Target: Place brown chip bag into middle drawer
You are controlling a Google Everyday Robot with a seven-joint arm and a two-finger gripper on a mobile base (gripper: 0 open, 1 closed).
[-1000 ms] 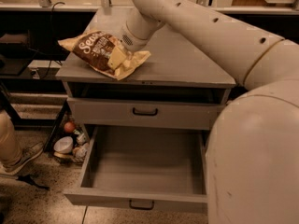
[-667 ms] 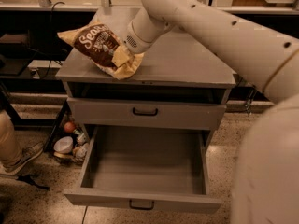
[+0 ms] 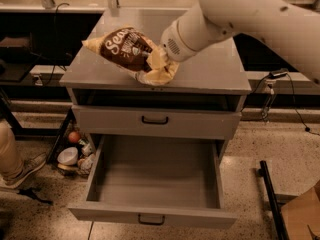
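The brown chip bag [image 3: 127, 49], dark brown with white script and pale yellow ends, hangs tilted just above the front of the grey cabinet top [image 3: 210, 74]. My gripper [image 3: 156, 63] is shut on the bag's right yellow end, and the bag mostly hides its fingers. My white arm reaches in from the upper right. The middle drawer [image 3: 155, 176] is pulled out wide open and empty below, its black handle [image 3: 150, 219] at the front. The drawer front of the tier above [image 3: 155, 120] is closed.
A small cream bowl [image 3: 67, 156] and loose items lie on the floor left of the cabinet. A person's shoe [image 3: 25, 170] is at the far left. A black bar [image 3: 270, 199] and a cardboard box [image 3: 302, 216] are at the bottom right.
The bag has been lifted off the cabinet top and carried right and toward the front edge in my gripper. The arm has swung with it.
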